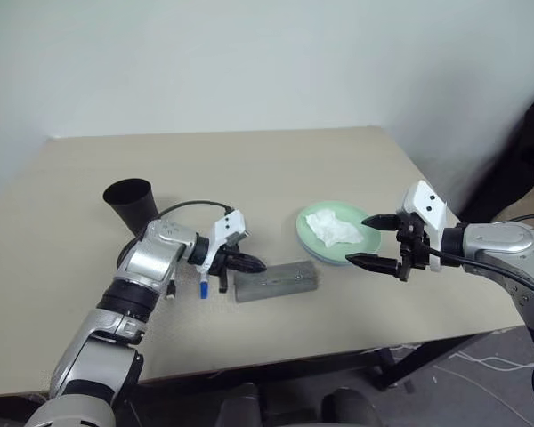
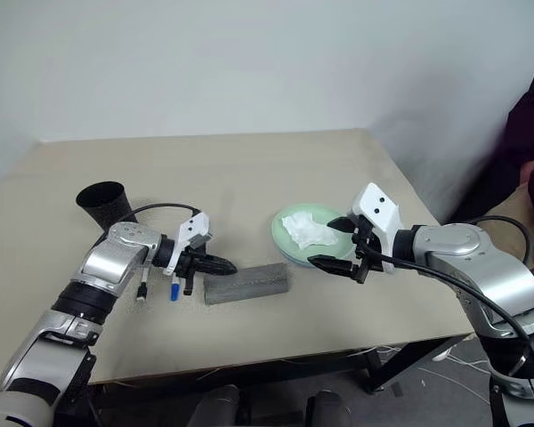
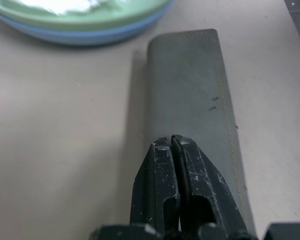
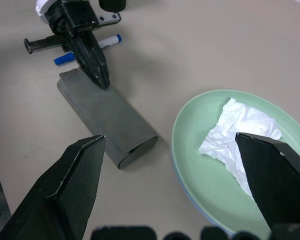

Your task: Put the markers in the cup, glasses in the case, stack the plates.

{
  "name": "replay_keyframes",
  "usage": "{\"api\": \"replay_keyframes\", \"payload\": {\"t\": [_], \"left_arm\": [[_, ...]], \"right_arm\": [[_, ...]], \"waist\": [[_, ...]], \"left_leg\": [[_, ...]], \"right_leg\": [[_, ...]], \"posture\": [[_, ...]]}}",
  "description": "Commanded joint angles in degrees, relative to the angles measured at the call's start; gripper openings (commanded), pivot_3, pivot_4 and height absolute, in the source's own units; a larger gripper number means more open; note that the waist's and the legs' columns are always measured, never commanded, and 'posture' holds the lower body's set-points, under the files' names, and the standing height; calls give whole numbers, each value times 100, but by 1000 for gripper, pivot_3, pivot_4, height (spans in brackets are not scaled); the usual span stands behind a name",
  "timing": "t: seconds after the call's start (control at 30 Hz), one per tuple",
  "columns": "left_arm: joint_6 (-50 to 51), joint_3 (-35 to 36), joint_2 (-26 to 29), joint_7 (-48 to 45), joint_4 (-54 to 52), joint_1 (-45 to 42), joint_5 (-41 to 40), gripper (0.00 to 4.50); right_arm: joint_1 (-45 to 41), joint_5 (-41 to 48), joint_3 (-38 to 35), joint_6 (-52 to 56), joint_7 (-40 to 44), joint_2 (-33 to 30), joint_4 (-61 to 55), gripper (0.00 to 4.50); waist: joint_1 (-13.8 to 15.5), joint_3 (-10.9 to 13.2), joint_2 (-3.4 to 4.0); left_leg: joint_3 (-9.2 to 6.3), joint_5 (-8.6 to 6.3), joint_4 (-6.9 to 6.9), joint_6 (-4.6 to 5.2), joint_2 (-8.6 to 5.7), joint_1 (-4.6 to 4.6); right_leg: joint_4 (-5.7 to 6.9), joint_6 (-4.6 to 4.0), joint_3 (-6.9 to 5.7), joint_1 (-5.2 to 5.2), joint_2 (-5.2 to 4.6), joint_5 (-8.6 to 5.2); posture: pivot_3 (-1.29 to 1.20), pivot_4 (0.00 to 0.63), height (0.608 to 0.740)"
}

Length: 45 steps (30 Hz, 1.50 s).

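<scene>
**Case shut, markers still on the table**

The left gripper has its two black fingers pressed together with nothing between them, the tips resting at the near end of the grey, fabric-textured rectangular case, whose lid lies down flat. Whether the glasses are inside cannot be told. The right gripper hangs with its jaws spread wide and empty over the 3 o'clock edge of the pale mint green round plastic plate, which already sits on the light blue plate; a crumpled white tissue lies in the top one.

Both slim white markers lie on the beige table at the case's 9 o'clock, beneath the left wrist. The black tapered plastic cup stands upright at their 10 o'clock.

The markers look like the step left. The next move probably calls for the left fingers to part, lift off the case, and come down across one marker's barrel.
</scene>
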Motion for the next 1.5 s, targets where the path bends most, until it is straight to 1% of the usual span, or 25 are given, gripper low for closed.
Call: {"api": "replay_keyframes", "payload": {"t": [0.03, 0.13, 0.27, 0.43, 0.53, 0.67, 0.7, 0.77, 0.83, 0.9, 1.03, 1.17, 1.27, 1.4, 1.5], "left_arm": [[-65, -15, 118, 15, -433, 172, 9, 25], [-386, -98, 249, 9, -513, 390, 140, 25], [-308, -13, 306, 105, -540, 396, 94, 25], [108, 549, 344, 380, -435, 16, -232, 25], [156, 873, 400, 915, -161, -245, -138, 25], [388, 1200, 522, 1542, -193, -326, -78, 25], [626, 1323, 538, 1708, -263, -344, -131, 25], [1389, 1226, 804, 2145, -510, -324, 194, 25], [1778, 1252, 946, 2269, -799, -161, 165, 25], [2314, 1371, 934, 2373, -1005, -115, -49, 25], [3462, 1344, 914, 3008, -1266, -200, 95, 25], [4102, 1353, 878, 3430, -1520, -227, 61, 25], [5005, 1568, 649, 4077, -1817, -224, 125, 540], [5641, 1747, 398, 4589, -2107, -190, 70, 1904], [5870, 1721, 332, 4922, -2270, -161, 110, 2982]], "right_arm": [[-172, -23, -88, -109, -31, -11, -69, 4500], [-200, -54, -51, -128, -12, -31, -56, 4500], [-245, -69, -11, -124, 37, -50, -57, 4500], [-325, -89, 0, -136, 75, -81, -9, 4500], [-372, -125, 31, -155, 103, -126, 42, 4500], [-407, -154, 46, -186, 124, -148, 106, 4500], [-415, -169, 53, -198, 137, -145, 125, 4500], [-447, -221, 103, -226, 164, -127, 189, 4500], [-505, -281, 180, -256, 182, -111, 272, 4500], [-569, -303, 240, -281, 198, -88, 351, 4500], [-690, -343, 390, -358, 279, -44, 483, 4500], [-777, -376, 466, -399, 349, -10, 577, 4500], [-869, -415, 558, -450, 441, 30, 679, 4500], [-914, -463, 622, -500, 525, 59, 752, 4500], [-967, -469, 666, -521, 567, 85, 809, 4500]], "waist": [[-6, 0, 0], [-6, -2, 2], [-6, -2, 3], [-7, -1, 3], [1, 0, 1], [-6, -1, 2], [-6, -1, 2], [-7, 0, 0], [-18, 1, -1], [-25, 1, 0], [3, 1, -3], [-7, 2, -3], [-2, 2, -3], [-7, 1, -5], [-6, 2, -5]], "left_leg": [[0, 0, -1, 0, 0, 0], [1, 0, -7, 0, 1, 1], [1, 0, -5, 0, 1, 3], [1, 0, -4, 0, 2, 2], [0, 0, -4, 0, 2, 1], [1, 0, -4, 0, 1, 1], [2, 0, -5, 0, 1, 1], [1, 0, -6, 0, 2, 1], [1, 0, -6, 0, 2, 0], [3, 0, -8, -1, 2, 2], [-1, 0, -6, -1, 1, 1], [0, 0, -7, -1, 2, 1], [0, 0, -9, -1, 1, 1], [0, 0, -7, -1, 1, 1], [0, 0, -7, -1, 1, 2]], "right_leg": [[0, 0, 0, 0, 0, 0], [0, 0, 1, -3, 1, -1], [0, 0, 1, -1, 1, -1], [0, 0, 1, -4, 2, 0], [0, 0, 0, -4, 3, 0], [-1, 0, 1, -2, 1, 0], [-1, 0, 1, -2, 1, 0], [0, 0, 0, -2, 3, 0], [2, 0, 0, -3, 4, 0], [1, 1, 2, -4, 3, 0], [1, 0, -3, -4, 2, 0], [1, 0, -1, -5, 3, 0], [1, 1, -1, -4, 3, 0], [2, 1, -1, -2, 4, 0], [2, 1, -1, -2, 4, 0]], "posture": [[0, 0, 740], [0, 0, 740], [0, 0, 740], [0, 0, 740], [0, 0, 740], [0, 0, 740], [0, 0, 740], [0, 0, 740], [0, 0, 740], [0, 0, 740], [0, 0, 740], [0, 0, 740], [0, 0, 740], [0, 0, 740], [0, 0, 740]]}}
